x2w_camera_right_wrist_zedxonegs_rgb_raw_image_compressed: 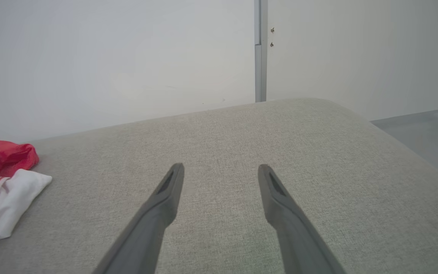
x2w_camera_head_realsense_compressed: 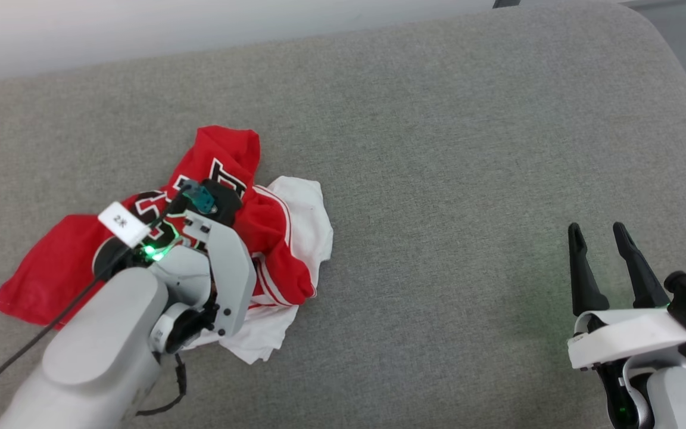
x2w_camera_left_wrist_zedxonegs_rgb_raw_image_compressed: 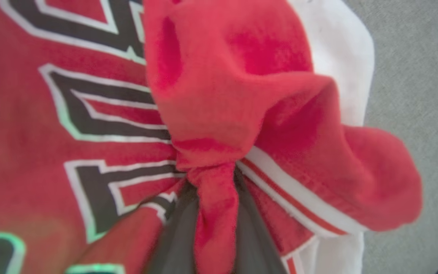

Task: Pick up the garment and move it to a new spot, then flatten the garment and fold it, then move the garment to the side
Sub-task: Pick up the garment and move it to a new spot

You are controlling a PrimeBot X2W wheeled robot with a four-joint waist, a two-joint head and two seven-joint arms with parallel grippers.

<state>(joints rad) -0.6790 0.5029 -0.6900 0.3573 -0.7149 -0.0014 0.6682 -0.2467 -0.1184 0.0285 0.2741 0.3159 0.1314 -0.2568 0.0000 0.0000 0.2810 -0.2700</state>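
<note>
The garment (x2w_camera_head_realsense_compressed: 45, 271) is a red jersey with black, white-outlined lettering and white sleeves. It lies crumpled on the left of the grey cushion. My left arm reaches down onto its middle. In the left wrist view my left gripper (x2w_camera_left_wrist_zedxonegs_rgb_raw_image_compressed: 213, 180) is shut on a bunched fold of the red cloth (x2w_camera_left_wrist_zedxonegs_rgb_raw_image_compressed: 222, 76), beside the red-white striped trim (x2w_camera_left_wrist_zedxonegs_rgb_raw_image_compressed: 295, 198). My right gripper (x2w_camera_head_realsense_compressed: 596, 229) stands open and empty over bare cushion at the lower right, far from the garment. The right wrist view shows its fingers spread (x2w_camera_right_wrist_zedxonegs_rgb_raw_image_compressed: 221, 167), with the garment's edge (x2w_camera_right_wrist_zedxonegs_rgb_raw_image_compressed: 2, 156) at far left.
A wide grey fabric cushion (x2w_camera_head_realsense_compressed: 438, 179) carries everything; its rounded far-right corner drops to a grey floor (x2w_camera_right_wrist_zedxonegs_rgb_raw_image_compressed: 424, 133). A pale wall (x2w_camera_right_wrist_zedxonegs_rgb_raw_image_compressed: 127, 57) runs behind the back edge. A black cable (x2w_camera_head_realsense_compressed: 27, 342) trails along my left forearm.
</note>
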